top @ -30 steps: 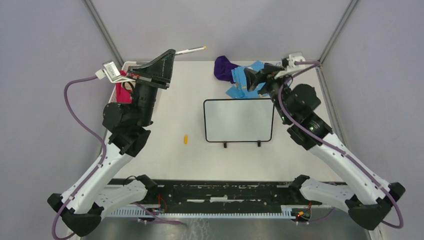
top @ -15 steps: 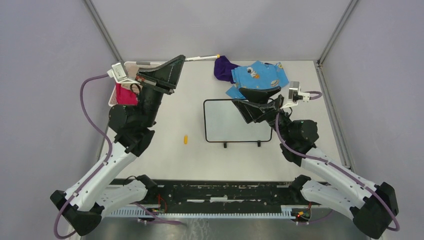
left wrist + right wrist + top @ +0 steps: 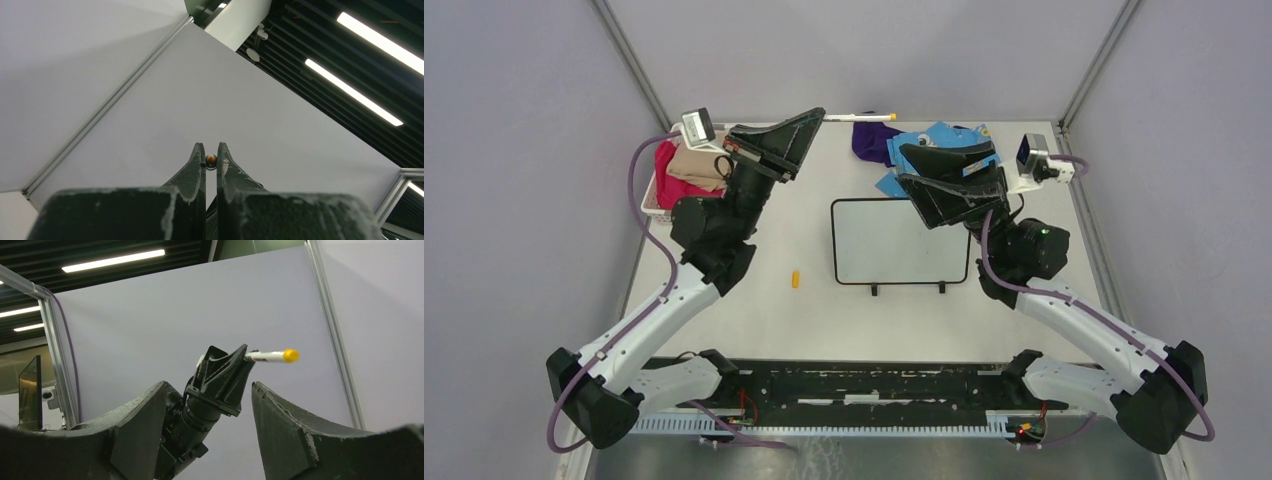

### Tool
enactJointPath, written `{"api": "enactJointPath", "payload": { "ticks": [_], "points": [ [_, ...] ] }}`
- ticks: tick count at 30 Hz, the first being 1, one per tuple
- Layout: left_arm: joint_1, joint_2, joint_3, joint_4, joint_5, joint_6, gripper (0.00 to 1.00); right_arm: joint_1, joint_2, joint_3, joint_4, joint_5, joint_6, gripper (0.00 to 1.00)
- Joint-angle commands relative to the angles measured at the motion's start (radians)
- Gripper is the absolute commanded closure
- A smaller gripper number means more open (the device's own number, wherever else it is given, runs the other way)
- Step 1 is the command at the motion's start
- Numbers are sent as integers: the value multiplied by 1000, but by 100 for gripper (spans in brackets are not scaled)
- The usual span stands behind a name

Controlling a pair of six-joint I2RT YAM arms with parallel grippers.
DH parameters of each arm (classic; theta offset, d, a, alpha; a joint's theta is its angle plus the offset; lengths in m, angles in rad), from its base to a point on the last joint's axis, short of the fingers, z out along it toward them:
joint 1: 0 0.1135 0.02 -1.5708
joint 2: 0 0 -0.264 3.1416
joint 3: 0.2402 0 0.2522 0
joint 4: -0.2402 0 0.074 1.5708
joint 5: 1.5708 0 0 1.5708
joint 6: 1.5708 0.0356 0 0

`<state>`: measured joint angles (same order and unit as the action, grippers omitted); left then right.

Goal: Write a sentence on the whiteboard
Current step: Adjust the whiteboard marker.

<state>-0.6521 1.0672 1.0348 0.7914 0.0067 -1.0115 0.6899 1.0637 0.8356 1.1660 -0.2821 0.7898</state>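
**Matt plastic, smooth board, soft cloth**

The whiteboard (image 3: 901, 240) looks smooth and white inside a thin black frame. The left gripper (image 3: 211, 146) is matt black plastic, rough and scuffed pale along its edges. The marker (image 3: 861, 117) is smooth white plastic. The blue cloth (image 3: 939, 133) lies soft and creased on the matt table (image 3: 804, 320).

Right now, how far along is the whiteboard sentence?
Done: the left claw is shut on the marker. In hand: the marker is held up in the air, pointing away from the board, and the right claw is open. Left: all the writing; the whiteboard is blank.
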Motion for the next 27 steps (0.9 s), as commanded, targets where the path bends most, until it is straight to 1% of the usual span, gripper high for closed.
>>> {"api": "enactJointPath", "payload": {
  "ticks": [1,5,10,19,23,27],
  "points": [
    [-4,-2,15,93,46,-64,98,1,32,102,-42,-40,30,32],
    [-5,-16,7,106,52,-55,98,2,48,147,-149,-44,17,33],
    [-4,-31,12,104,69,-35,98,1,53,163,-205,-46,17,32],
    [-4,-6,9,93,109,-68,98,0,107,264,-209,-70,49,34],
    [-6,12,20,93,142,-93,98,1,134,324,-274,-85,45,39],
    [-8,13,28,88,156,-94,98,1,139,348,-312,-98,38,50]
  ]
}}
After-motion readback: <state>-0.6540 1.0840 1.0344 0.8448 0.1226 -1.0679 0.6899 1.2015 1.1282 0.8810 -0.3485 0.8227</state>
